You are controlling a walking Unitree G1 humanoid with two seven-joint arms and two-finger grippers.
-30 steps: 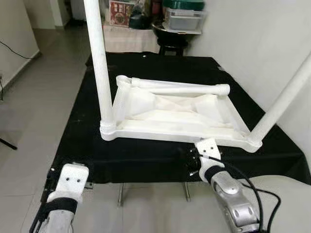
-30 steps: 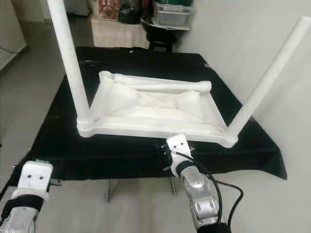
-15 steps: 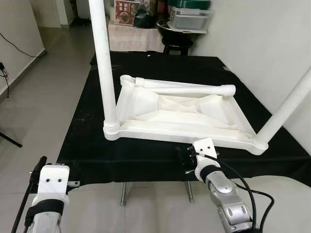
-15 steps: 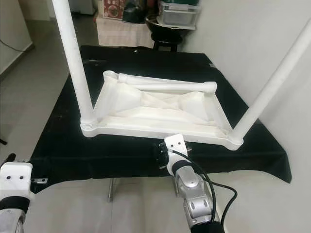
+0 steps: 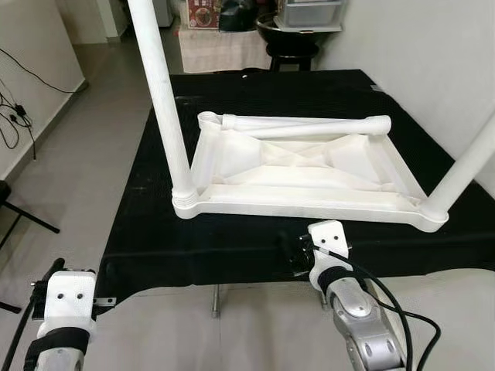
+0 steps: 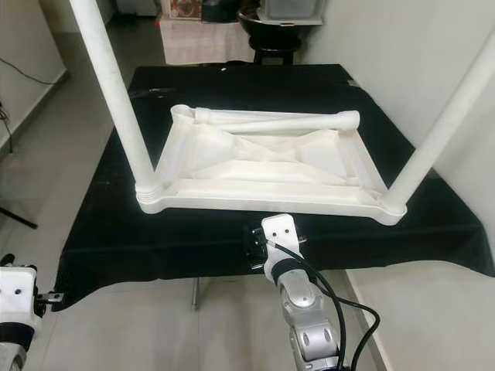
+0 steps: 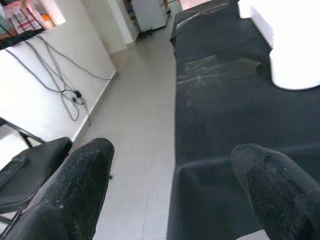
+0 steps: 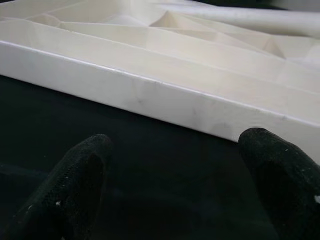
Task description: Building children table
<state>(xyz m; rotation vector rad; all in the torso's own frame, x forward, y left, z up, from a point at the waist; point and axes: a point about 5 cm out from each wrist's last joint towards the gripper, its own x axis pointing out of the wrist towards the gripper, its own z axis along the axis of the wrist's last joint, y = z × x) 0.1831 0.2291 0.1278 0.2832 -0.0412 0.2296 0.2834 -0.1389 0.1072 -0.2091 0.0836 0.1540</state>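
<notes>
Right gripper [image 8: 170, 170] spread, facing tabletop [image 8: 165, 100] edge; left gripper [image 7: 175, 180] spread just off the table's near left corner, loose leg [image 5: 309, 124] inside frame.

I see a plain white moulded plastic tabletop [image 5: 309, 166] with white round legs [image 5: 164, 100], on a solid black cloth [image 5: 224, 239]. Floor tiles [image 5: 85, 178] are pale grey.

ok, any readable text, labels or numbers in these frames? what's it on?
None can be read.
Red box on the far cloth-covered stand: it carries print, too small and blurred to read.
White tabletop, its legs and the black cloth: no markings show.
</notes>
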